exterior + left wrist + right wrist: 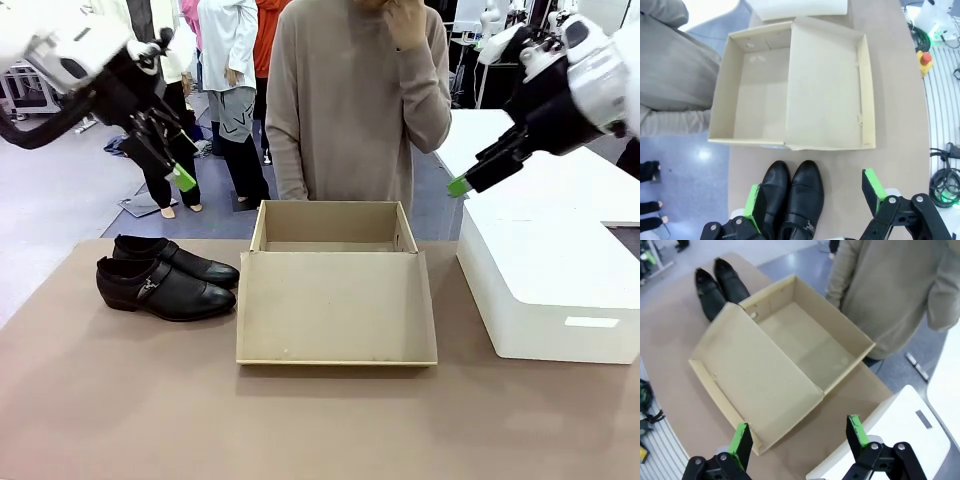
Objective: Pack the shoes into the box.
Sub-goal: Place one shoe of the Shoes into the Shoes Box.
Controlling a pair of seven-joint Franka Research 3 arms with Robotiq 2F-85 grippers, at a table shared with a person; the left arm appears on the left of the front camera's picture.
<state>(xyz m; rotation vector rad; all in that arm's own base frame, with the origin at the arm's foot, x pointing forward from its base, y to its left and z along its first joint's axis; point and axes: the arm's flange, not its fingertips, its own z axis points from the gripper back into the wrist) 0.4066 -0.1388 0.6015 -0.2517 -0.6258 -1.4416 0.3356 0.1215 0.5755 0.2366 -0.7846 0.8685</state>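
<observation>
Two glossy black shoes (165,280) stand side by side on the brown table, left of the box (335,228). The cardboard box is open and empty inside, and its lid flap (335,308) lies flat toward my side. My left gripper (182,175) hangs open high above the shoes. In the left wrist view the shoes (790,200) lie between its open fingers (756,205), far below, with the box (762,95) beyond. My right gripper (460,186) is open in the air, up and to the right of the box. The right wrist view looks down on the box (812,337) and the shoes (720,285).
A person in a beige sweater (350,110) stands at the far edge, right behind the box. A big white block (545,270) sits on the table to the right of the box. Bare table lies in front of the lid.
</observation>
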